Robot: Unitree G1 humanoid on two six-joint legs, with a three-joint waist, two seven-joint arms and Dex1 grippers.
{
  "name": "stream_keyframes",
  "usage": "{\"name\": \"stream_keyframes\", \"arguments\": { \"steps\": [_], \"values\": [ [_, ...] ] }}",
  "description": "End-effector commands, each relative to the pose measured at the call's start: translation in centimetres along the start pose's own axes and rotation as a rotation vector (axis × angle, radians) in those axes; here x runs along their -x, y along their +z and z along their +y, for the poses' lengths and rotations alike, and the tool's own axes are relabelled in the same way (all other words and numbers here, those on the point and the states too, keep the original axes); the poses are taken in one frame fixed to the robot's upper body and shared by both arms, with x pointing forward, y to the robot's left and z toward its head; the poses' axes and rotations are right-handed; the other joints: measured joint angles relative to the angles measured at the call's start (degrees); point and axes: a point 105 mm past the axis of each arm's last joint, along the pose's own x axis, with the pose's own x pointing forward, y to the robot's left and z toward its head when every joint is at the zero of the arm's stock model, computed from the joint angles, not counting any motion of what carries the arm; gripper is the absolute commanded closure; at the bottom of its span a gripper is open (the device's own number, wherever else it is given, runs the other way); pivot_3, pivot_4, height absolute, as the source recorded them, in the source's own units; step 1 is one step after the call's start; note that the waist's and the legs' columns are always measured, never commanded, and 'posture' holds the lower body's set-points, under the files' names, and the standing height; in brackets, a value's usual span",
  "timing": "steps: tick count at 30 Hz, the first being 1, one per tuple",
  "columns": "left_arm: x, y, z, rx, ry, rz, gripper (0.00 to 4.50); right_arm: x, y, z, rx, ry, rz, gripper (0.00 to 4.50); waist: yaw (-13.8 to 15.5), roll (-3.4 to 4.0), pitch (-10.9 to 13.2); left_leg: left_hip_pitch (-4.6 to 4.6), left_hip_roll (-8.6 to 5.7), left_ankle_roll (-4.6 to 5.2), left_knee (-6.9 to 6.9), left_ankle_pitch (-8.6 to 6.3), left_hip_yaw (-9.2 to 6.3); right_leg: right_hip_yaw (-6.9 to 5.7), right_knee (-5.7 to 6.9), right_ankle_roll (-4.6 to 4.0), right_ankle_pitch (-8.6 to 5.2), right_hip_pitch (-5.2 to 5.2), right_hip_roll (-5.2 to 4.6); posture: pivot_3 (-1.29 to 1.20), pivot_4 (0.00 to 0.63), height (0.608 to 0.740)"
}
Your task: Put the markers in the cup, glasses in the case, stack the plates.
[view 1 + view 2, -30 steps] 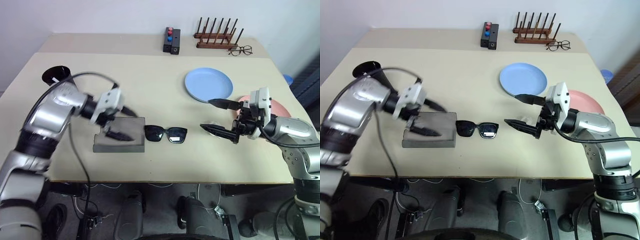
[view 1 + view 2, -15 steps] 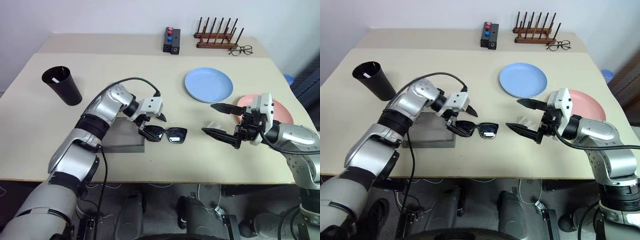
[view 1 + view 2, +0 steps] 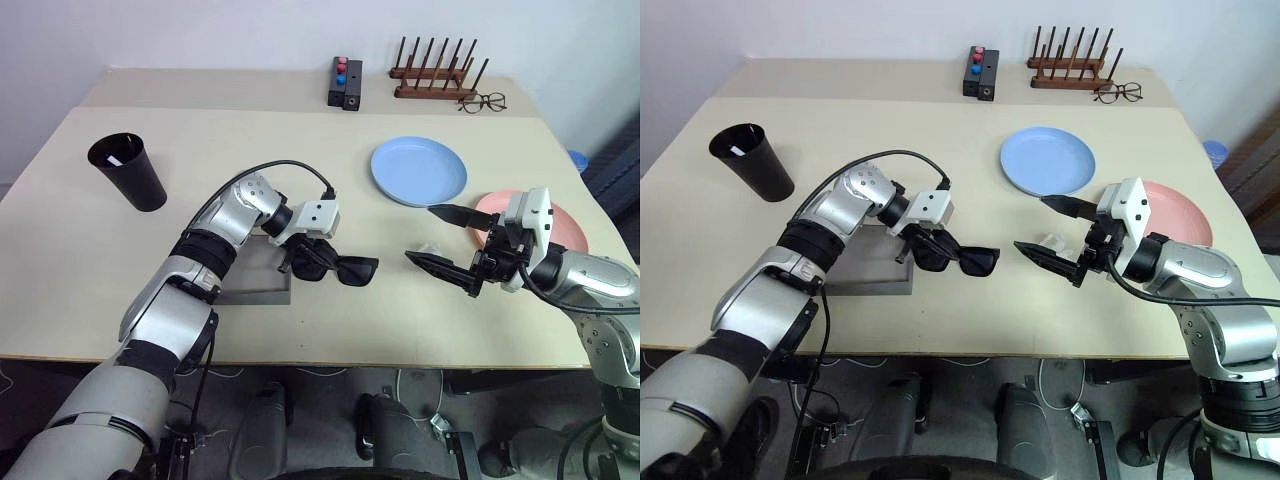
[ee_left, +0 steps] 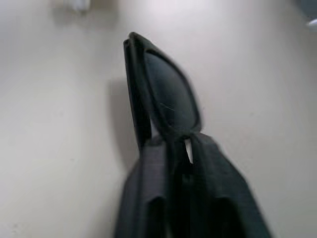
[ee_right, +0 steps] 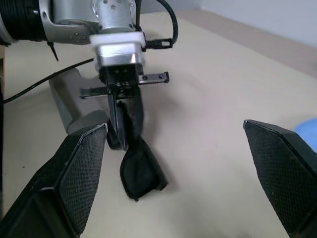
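Note:
The black glasses lie tilted just right of the grey case. My left gripper is shut on their left lens, and its fingers pinch the frame edge-on. The far lens hangs low near the tabletop. To the right, my right gripper is held open above the table with nothing in it. The black cup stands at the far left. Mid right is the light blue plate, with the pink plate beyond my right hand. The markers are out of view.
A crumpled white tissue lies under my right gripper. At the back stand a black box with red and blue buttons, a wooden peg rack and clear spectacles. A black cable loops over my left arm.
My left gripper came right and down from over the case to the glasses, then shut on their left lens and tipped them up. The right gripper stayed put and open.

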Motion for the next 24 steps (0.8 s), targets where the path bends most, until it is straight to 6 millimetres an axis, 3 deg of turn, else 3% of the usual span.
{"name": "stream_keyframes", "arguments": {
  "steps": [1,7,13,21,24],
  "values": [
    [0.3,0.0,0.6,0.026,0.023,0.01,4.5,0.2,1.1,-0.3,0.054,-0.023,-0.035,0.0,-0.2,0.0,0.0,0.0,0.0,0.0,0.05,-0.01,0.0,0.0,0.0,-0.02,0.02,0.01,0.0,0.0,0.15,0.74],
    [2.9,4.7,2.9,0.095,0.074,-0.166,4.5,0.2,1.1,-0.6,0.066,-0.031,-0.033,0.0,-0.3,-0.03,0.0,-0.2,0.01,0.09,0.22,-0.06,-0.03,-0.01,0.04,-0.04,0.04,-0.11,0.0,0.0,0.15,0.74],
    [7.4,8.0,2.7,0.1,0.067,-0.167,4.5,-0.2,1.0,-0.8,0.072,-0.029,-0.038,0.0,-0.8,-0.01,0.1,-0.24,0.01,0.17,0.16,-0.11,-0.02,0.01,0.12,0.03,0.0,-0.23,0.01,0.0,0.15,0.74],
    [11.7,7.1,0.4,0.159,0.086,-0.084,4.5,-0.5,0.9,-1.0,0.077,-0.02,-0.049,0.0,-1.7,0.02,0.1,-0.19,0.02,0.16,0.07,-0.1,-0.03,0.03,0.13,0.01,-0.02,-0.23,0.01,0.0,0.15,0.74],
    [13.0,7.4,-2.1,0.216,0.043,-0.136,4.5,-0.7,0.8,-1.1,0.079,-0.019,-0.049,0.0,-1.9,0.04,0.1,-0.23,0.02,0.16,0.06,-0.1,-0.03,0.04,0.1,0.01,-0.02,-0.27,0.01,0.0,0.15,0.74]
  ]
}}
